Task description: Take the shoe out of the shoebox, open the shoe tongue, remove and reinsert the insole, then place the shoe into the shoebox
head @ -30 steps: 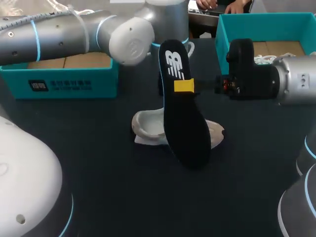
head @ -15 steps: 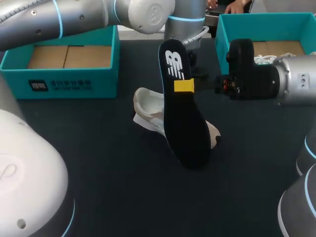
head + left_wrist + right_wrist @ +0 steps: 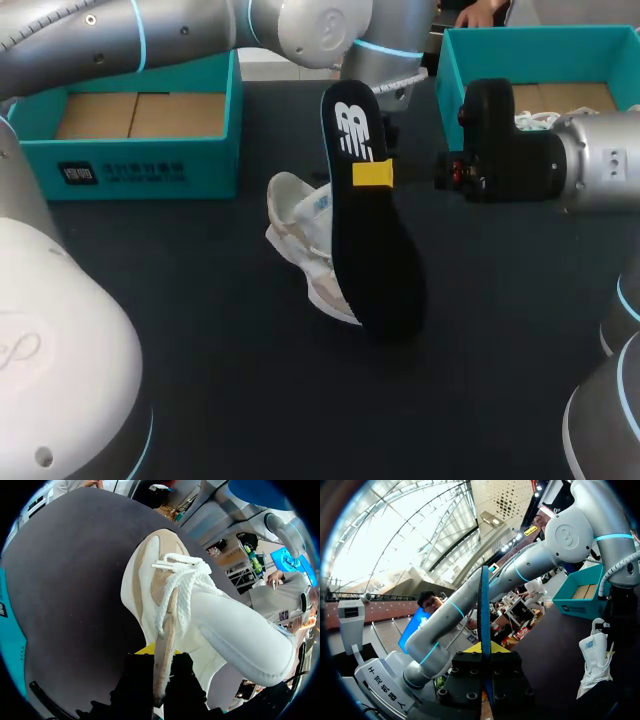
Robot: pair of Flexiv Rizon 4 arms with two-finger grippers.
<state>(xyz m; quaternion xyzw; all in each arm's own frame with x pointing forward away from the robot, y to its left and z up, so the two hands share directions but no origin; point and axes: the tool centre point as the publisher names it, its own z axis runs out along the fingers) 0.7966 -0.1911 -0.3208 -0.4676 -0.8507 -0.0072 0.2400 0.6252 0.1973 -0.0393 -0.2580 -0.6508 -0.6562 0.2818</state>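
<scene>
A teal shoebox (image 3: 130,165) stands at the worktop's (image 3: 200,380) far left, with a brown cardboard floor showing inside. The left arm (image 3: 180,30) passes above it toward the middle. The left gripper (image 3: 161,666) has its fingers (image 3: 186,677) clamped on a thin beige edge of the shoe (image 3: 305,245). The white and beige shoe is tilted over the dark worktop, laces (image 3: 182,580) tied; whether it touches the surface cannot be told. Just right of it, and partly in front of it, the black insole (image 3: 370,215) hangs upright. It is pinched near its upper end by the right gripper (image 3: 486,652), whose fingers (image 3: 373,173) press it from both sides. A second teal shoebox (image 3: 450,70) sits at the far right.
</scene>
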